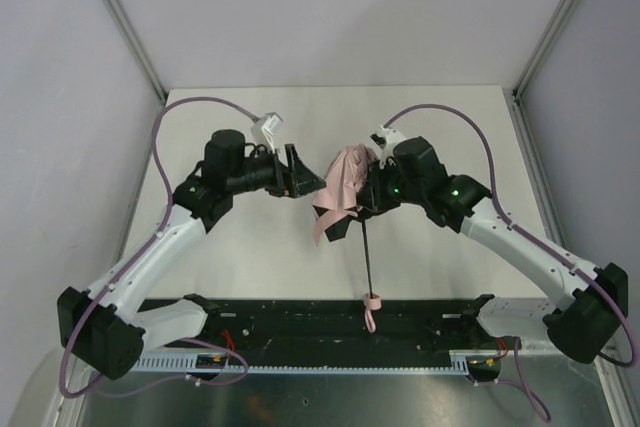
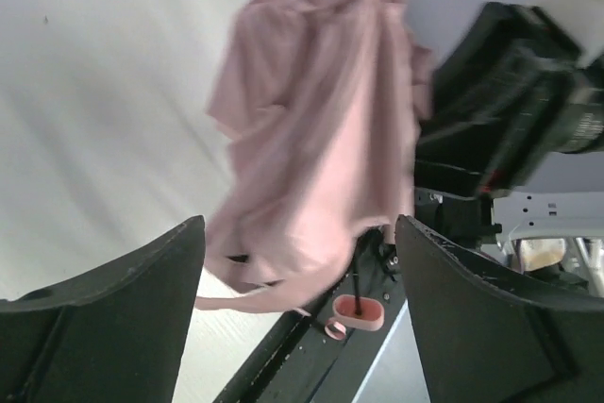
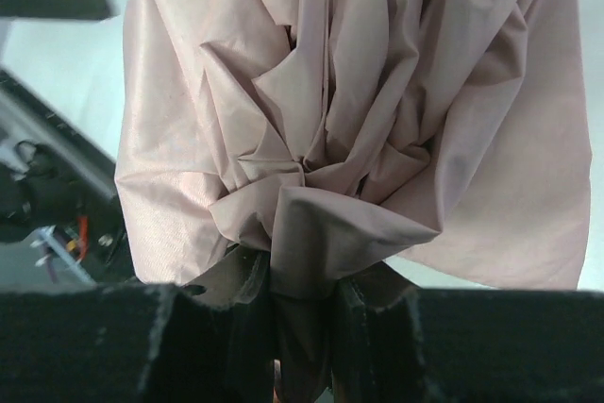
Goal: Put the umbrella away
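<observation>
One pink umbrella [image 1: 342, 192]; the right pincer [image 3: 302, 327] clenches its bunched fabric, while the left pincer [image 1: 305, 180] gapes released just beside it.

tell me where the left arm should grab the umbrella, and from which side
Probably the loose pink fabric at the left side of the canopy of the umbrella, approached from the robot's left. It is exposed, while the right end effector pinches the bunched fabric.

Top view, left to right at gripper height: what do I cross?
The left gripper, open, then the umbrella with its pink fabric bunched, then the right gripper pinching that fabric.
</observation>
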